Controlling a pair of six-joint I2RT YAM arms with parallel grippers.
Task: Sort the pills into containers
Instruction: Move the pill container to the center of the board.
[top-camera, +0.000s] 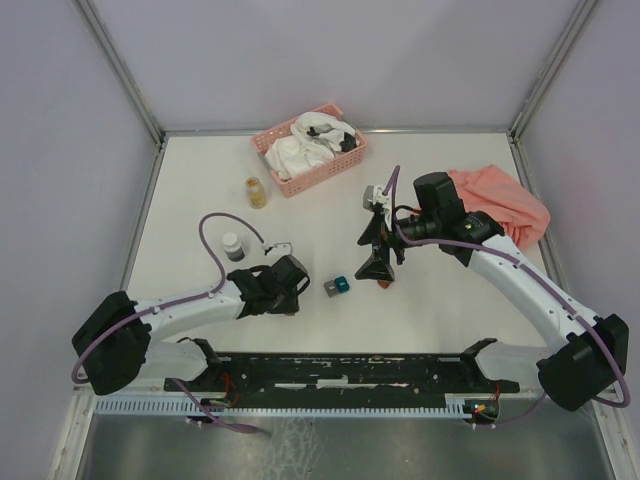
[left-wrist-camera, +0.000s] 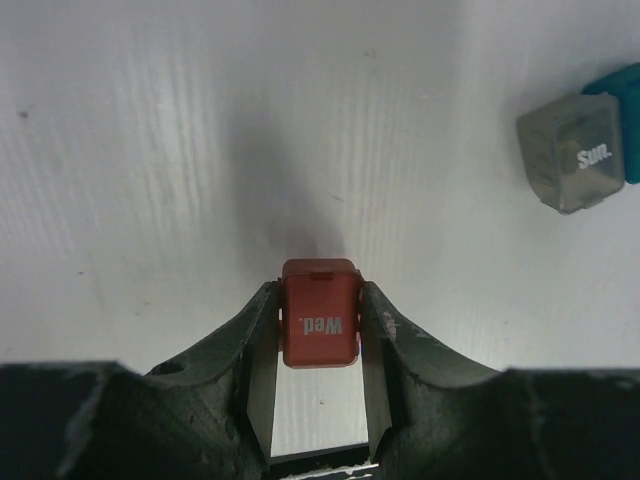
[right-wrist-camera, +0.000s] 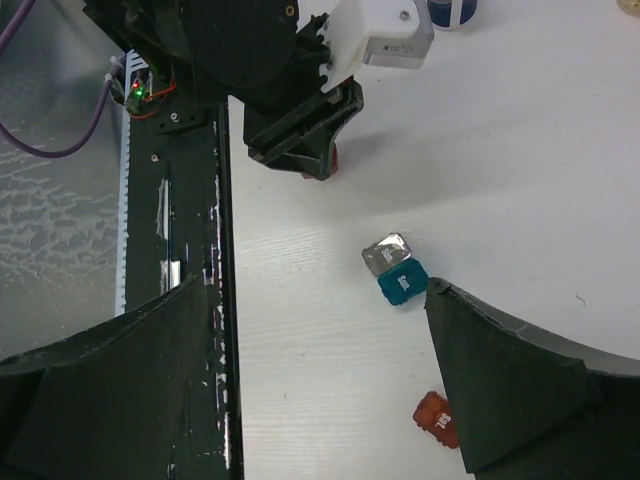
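Between the closed-in jaws of the left gripper a dark red box marked "Wed." is clamped, toward the near left of the table. The right gripper is spread wide, holding nothing. Between the two grippers, the grey box and teal box are seen touching. The pill jar is placed beside the pink basket near the far edge.

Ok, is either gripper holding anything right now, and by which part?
The left gripper pinches the red Wed. box by its two side walls. The right gripper is open, holding nothing.
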